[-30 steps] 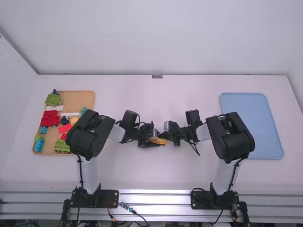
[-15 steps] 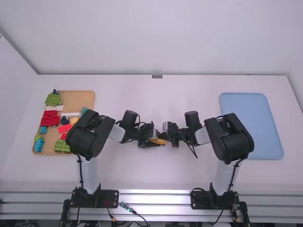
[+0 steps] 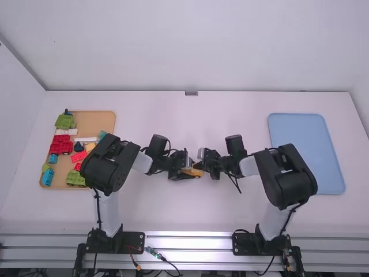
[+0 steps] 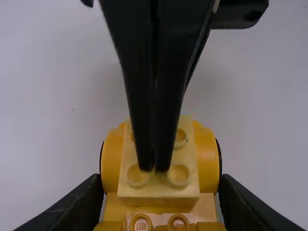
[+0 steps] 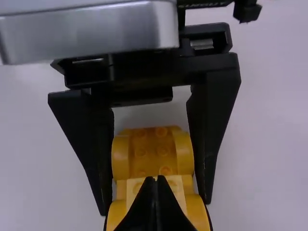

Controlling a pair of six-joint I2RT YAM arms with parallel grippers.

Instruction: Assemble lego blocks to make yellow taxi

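Note:
Near the table's middle, the left gripper (image 3: 185, 172) and right gripper (image 3: 198, 165) meet at an orange-yellow car base (image 3: 198, 172). In the left wrist view, the left gripper (image 4: 161, 185) is shut on the sides of the car base (image 4: 207, 153), by its rounded wheel arches. A pale yellow brick (image 4: 159, 192) lies between those arches. The right gripper's closed fingertips rest at the top of this brick, hiding part of its studs. In the right wrist view, the right gripper (image 5: 155, 179) has its fingers together over the pale brick (image 5: 179, 185).
At the left, an orange-brown tray (image 3: 92, 121) holds red, green, blue, white and yellow blocks. A blue tray (image 3: 305, 153) lies on the right side of the white table (image 3: 190, 219). Both arms' forearms span the space between the trays.
The right arm's elbow has swung outward and toward the camera, while its gripper has stayed nearly in place with a slight tilt. The left arm has kept still.

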